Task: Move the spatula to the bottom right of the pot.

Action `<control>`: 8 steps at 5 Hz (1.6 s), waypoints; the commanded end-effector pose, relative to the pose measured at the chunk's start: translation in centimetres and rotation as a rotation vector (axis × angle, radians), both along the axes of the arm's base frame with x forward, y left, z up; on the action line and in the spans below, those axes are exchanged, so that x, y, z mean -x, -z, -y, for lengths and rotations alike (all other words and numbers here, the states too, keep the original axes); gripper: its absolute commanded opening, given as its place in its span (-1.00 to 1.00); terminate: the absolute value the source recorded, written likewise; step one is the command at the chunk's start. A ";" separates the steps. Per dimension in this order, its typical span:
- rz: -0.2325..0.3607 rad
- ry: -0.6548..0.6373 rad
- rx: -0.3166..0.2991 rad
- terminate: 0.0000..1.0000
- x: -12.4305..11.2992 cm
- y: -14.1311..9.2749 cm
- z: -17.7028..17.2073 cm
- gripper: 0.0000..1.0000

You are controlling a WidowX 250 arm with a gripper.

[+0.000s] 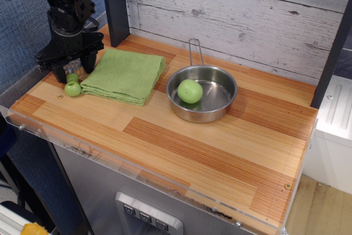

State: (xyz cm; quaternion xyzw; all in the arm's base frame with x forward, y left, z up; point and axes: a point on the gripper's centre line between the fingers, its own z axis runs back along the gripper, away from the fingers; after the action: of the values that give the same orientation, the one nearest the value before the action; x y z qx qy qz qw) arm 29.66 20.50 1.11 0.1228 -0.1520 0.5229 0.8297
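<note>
The spatula point(72, 87) lies at the table's far left, beside the green cloth. The knobbly lime-green handle shows; the grey head is partly hidden behind my gripper. My gripper point(71, 73) is low over the spatula's far end, its two dark fingers point(58, 73) standing apart on either side of the handle, the right one against the cloth's edge. The pot point(218, 96) is a shiny steel pan with a wire loop handle, at the table's middle back, well to the right of the gripper.
A round green ball point(190, 91) sits inside the pot. A folded green cloth point(127, 73) lies between spatula and pot. A dark post point(114, 4) stands behind the cloth. The wooden table point(220, 152) has a clear plastic front lip.
</note>
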 end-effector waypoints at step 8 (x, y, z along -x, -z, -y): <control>0.205 0.094 0.050 -1.00 2.0 -15.3 6.1 -1.00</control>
State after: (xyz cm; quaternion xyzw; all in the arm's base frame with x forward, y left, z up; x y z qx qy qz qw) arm 27.90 13.86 15.28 0.0418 -0.2067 0.4950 0.8429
